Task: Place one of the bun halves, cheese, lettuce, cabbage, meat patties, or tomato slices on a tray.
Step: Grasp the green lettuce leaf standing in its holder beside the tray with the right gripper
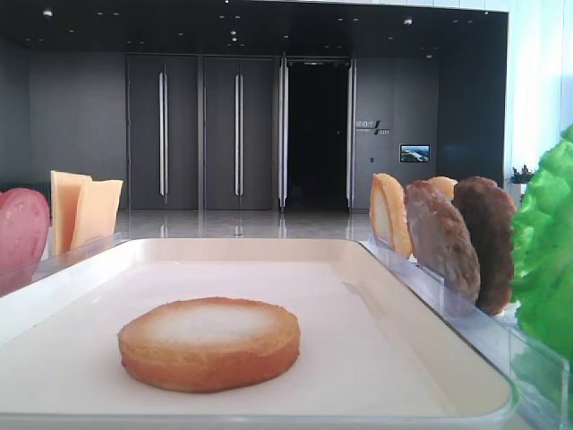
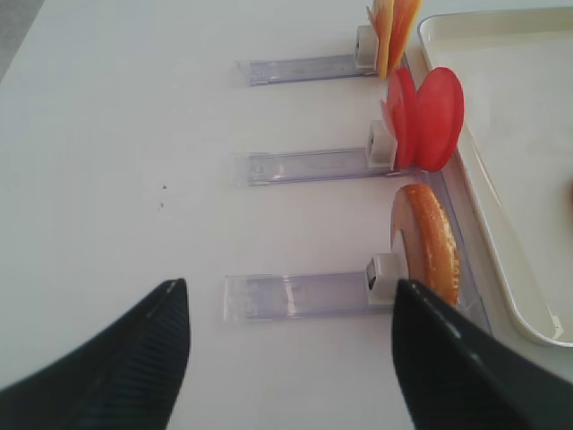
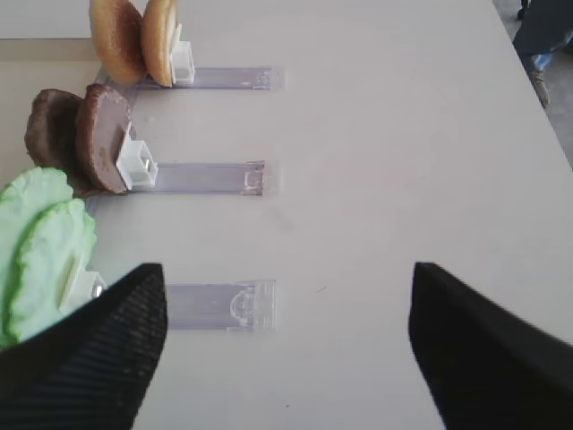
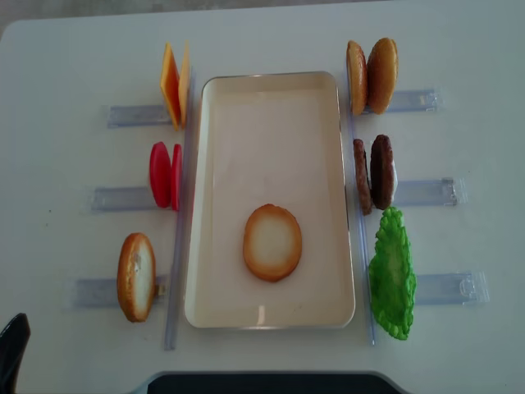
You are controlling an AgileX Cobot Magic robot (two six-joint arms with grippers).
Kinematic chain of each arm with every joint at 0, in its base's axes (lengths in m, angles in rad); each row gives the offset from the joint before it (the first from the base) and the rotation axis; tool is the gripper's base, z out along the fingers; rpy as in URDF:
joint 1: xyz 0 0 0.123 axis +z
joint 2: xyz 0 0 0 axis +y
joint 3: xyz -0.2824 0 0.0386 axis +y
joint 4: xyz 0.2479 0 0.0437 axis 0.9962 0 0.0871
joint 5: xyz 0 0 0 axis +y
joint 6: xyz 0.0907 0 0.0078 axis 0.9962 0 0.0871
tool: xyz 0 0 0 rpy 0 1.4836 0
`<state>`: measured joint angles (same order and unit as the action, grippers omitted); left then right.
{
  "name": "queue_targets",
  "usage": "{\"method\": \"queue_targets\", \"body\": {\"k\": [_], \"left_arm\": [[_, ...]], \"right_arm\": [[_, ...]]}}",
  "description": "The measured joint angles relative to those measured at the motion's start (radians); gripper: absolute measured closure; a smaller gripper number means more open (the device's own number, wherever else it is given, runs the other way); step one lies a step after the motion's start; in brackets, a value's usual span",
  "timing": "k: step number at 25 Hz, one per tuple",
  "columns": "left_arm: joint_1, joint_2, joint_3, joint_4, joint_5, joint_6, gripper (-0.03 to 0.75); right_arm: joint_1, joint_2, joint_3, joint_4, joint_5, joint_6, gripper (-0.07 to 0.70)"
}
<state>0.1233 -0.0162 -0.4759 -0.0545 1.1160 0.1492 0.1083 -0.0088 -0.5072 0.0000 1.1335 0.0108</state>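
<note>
**Operator:** Right pincer (image 3: pixel 286 345) hangs over the bare tabletop (image 3: pixel 403 134), jaws spread wide with nothing between them. Nearest it, ahead and to its left in the wrist view, the lettuce (image 3: pixel 40 246) stands on edge in its clear holder (image 3: pixel 219 305).

**Spotter:** And your left?

**Operator:** Left pincer (image 2: pixel 291 358) is released too, empty. A bun half (image 2: pixel 430 246) stands on edge just ahead of its right finger.

**Spotter:** The tray?

**Operator:** One bun half (image 4: pixel 272 242) lies flat, pale face up, toward the near end of the tray (image 4: pixel 271 86). Farther along the right side stand the meat patties (image 4: pixel 373 172), then two more bun halves (image 4: pixel 372 75). On the left, the tomato slices (image 4: pixel 165 175), then the cheese (image 4: pixel 173 84). For lettuce, I judge the right arm nearer.
</note>
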Motion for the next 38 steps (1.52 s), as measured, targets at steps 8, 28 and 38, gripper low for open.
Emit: {"method": "queue_targets", "body": {"k": [8,28,38], "left_arm": [[0.0,0.0,0.0,0.0,0.0,0.0,0.181],[0.0,0.0,0.0,0.0,-0.001,0.0,0.181],[0.0,0.0,0.0,0.0,-0.002,0.0,0.181]], "right_arm": [[0.0,0.0,0.0,0.0,0.0,0.0,0.1],[0.0,0.208,-0.056,-0.034,0.038,0.024,0.1],[0.0,0.823,-0.385,-0.051,0.083,0.089,0.1]]}}
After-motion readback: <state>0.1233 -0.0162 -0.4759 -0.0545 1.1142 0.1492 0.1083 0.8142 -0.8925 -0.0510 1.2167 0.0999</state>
